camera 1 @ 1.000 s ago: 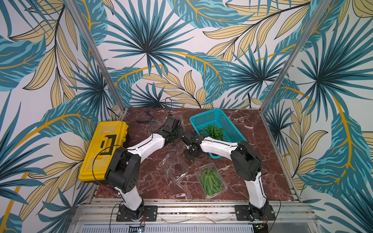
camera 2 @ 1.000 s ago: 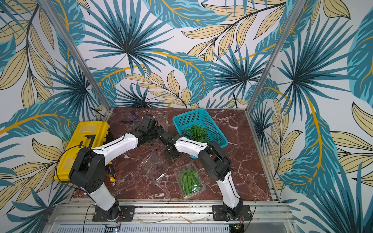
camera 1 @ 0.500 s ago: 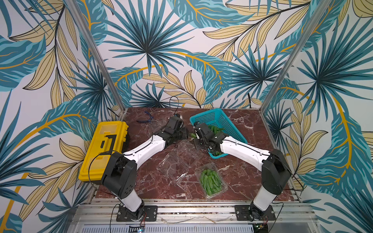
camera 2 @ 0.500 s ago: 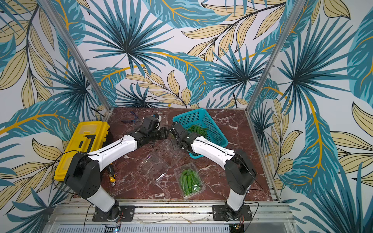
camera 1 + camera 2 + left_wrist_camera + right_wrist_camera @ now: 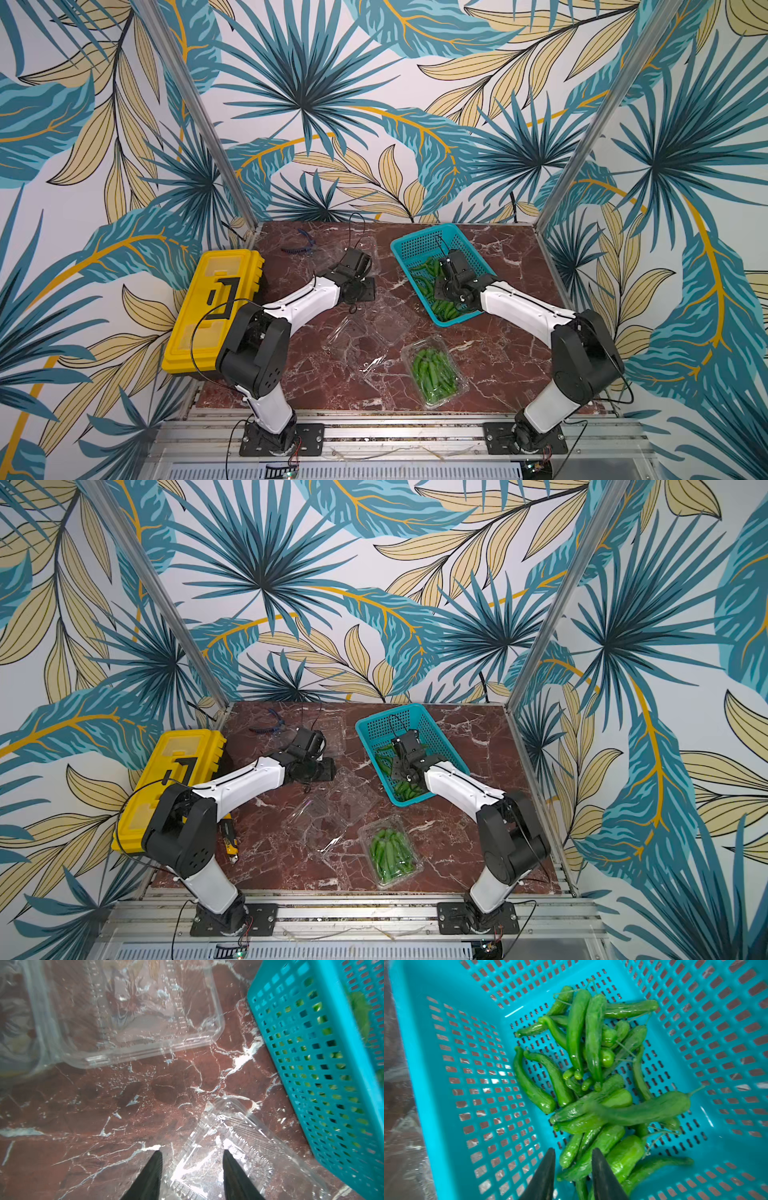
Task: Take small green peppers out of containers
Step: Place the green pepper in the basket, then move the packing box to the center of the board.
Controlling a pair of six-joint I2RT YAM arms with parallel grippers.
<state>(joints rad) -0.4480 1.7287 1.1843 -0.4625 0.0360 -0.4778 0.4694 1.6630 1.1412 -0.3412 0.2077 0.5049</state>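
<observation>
Right gripper [image 5: 573, 1150] hangs over the teal basket [image 5: 419, 241], right of centre in both top views, with its fingers slightly apart and nothing pinched. Small green peppers [image 5: 591, 1043] lie heaped below it, one of them blurred. Left gripper [image 5: 191, 1150] is spread wide, low over an empty clear container [image 5: 239, 1136] on the counter [image 5: 519, 332]. At lower centre, a full container [image 5: 461, 386] holds more peppers.

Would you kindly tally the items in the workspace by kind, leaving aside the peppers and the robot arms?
Clear containers: 3
Teal basket: 1
Yellow toolbox: 1
Pliers: 1
Utility knife: 1
Total: 7
</observation>
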